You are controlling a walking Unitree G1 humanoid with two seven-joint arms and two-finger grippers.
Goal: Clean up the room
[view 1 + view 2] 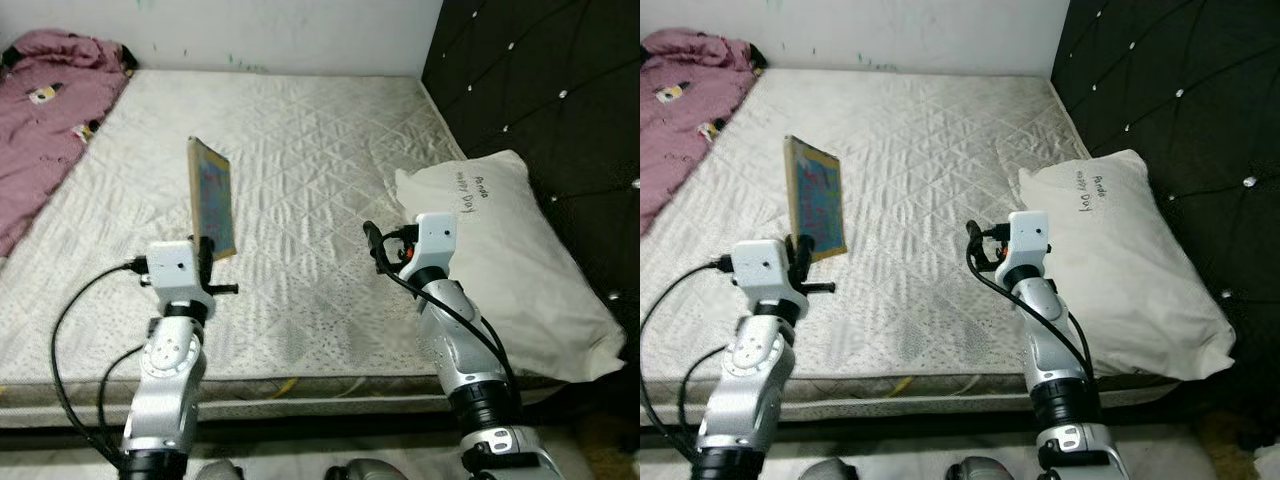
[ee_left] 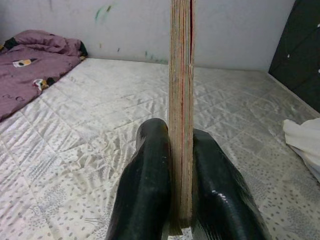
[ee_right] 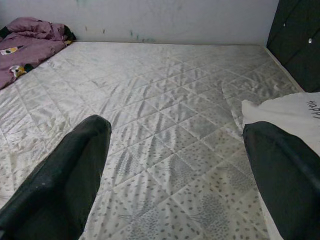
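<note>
A thin book [image 1: 211, 195] with a colourful cover stands upright above the near left part of the mattress [image 1: 300, 150]. My left gripper [image 1: 207, 250] is shut on its lower edge. In the left wrist view both black fingers [image 2: 150, 190] press the book's edge [image 2: 181, 100] between them. My right gripper [image 1: 375, 245] is open over the mattress beside the white pillow [image 1: 500, 250], with nothing between its fingers [image 3: 65, 185].
A crumpled purple blanket [image 1: 50, 110] lies on the far left of the mattress. A black tufted headboard [image 1: 540, 90] runs along the right, behind the pillow. A white wall [image 1: 280, 30] stands at the far side. The mattress's front edge [image 1: 300, 385] is just before me.
</note>
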